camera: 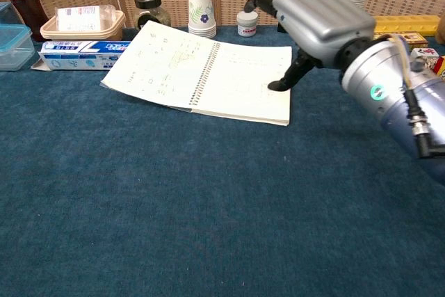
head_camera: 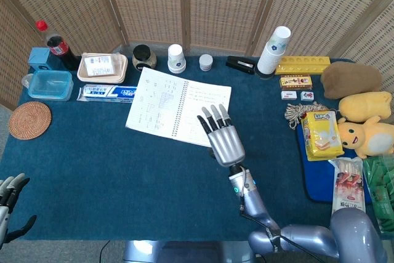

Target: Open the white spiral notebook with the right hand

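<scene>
The white spiral notebook (head_camera: 178,106) is lying open and flat on the blue table cloth (head_camera: 111,177), toward the far side of the table, with both pages showing and the spiral running down the middle. It is placed just beside the toothpaste box (head_camera: 106,93) on its left, and the paper cups (head_camera: 176,58) and the small jar (head_camera: 205,61) are standing behind it. From this, the opening itself is judged to be done already, and only the clearing of the hand is left.

The right hand (head_camera: 221,137) is being held above the near right corner of the notebook. Its fingers are extended and a little apart, and nothing is being gripped. In the chest view the thumb (camera: 286,78) is pointing down toward the right page; whether it is touching the paper cannot be told.

For this step to be done well, the hand is best lifted straight up first, so that the right page is not dragged or folded by the thumb. Only then should it be drawn back toward the robot, away from the tall cup stack (head_camera: 274,50) and the stapler (head_camera: 241,64) behind it.

Of the left hand (head_camera: 7,194), only a part is showing, at the lower left edge of the head view, off the table, with fingers loosely apart and empty.
</scene>
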`<state>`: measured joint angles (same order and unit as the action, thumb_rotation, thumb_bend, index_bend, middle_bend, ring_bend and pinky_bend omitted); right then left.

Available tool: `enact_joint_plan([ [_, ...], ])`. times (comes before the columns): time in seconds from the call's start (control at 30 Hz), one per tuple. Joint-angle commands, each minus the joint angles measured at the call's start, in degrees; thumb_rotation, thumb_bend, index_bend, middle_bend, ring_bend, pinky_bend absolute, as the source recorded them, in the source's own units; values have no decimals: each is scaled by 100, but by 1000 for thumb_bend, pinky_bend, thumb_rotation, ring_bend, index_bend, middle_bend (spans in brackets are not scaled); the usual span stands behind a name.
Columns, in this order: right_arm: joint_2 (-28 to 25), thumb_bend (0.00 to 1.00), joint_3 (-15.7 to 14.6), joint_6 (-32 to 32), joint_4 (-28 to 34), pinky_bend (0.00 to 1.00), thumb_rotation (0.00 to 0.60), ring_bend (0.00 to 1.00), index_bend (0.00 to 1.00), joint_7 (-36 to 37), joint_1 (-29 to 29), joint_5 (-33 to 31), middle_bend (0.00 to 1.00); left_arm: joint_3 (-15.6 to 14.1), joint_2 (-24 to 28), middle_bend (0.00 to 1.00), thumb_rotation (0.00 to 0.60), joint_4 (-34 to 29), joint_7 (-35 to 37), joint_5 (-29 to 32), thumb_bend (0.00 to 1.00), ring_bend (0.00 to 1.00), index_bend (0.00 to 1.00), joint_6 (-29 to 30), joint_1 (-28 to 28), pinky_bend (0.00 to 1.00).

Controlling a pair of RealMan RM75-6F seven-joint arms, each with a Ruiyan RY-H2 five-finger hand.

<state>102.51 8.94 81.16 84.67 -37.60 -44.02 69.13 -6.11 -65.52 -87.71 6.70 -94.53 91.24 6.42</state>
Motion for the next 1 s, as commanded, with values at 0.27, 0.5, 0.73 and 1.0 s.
enact_joint_plan([
  [0.27, -688, 141, -354, 382, 710, 58, 600, 31, 148, -195, 688, 291, 139, 7, 80, 75, 600, -151, -157, 68, 270, 26, 159, -112, -52, 0],
  [0.5, -1112, 140, -724, 807, 1080, 58, 600, 27, 151, -330, 1305, 480, 140, 0, 114, 68, 600, -176, -203, 132, 271, 26, 152, -233, -96, 0],
  [0.73, -1413, 140, -1144, 1335, 1247, 58, 600, 26, 171, -447, 2025, 707, 151, 1, 190, 63, 600, -202, -233, 225, 271, 24, 146, -288, -102, 0],
  [1.0, -1599, 140, -1550, 1760, 1071, 58, 600, 25, 190, 53, 2711, 1079, 156, 8, 235, 63, 600, -185, -219, 344, 271, 20, 146, -329, -82, 0],
])
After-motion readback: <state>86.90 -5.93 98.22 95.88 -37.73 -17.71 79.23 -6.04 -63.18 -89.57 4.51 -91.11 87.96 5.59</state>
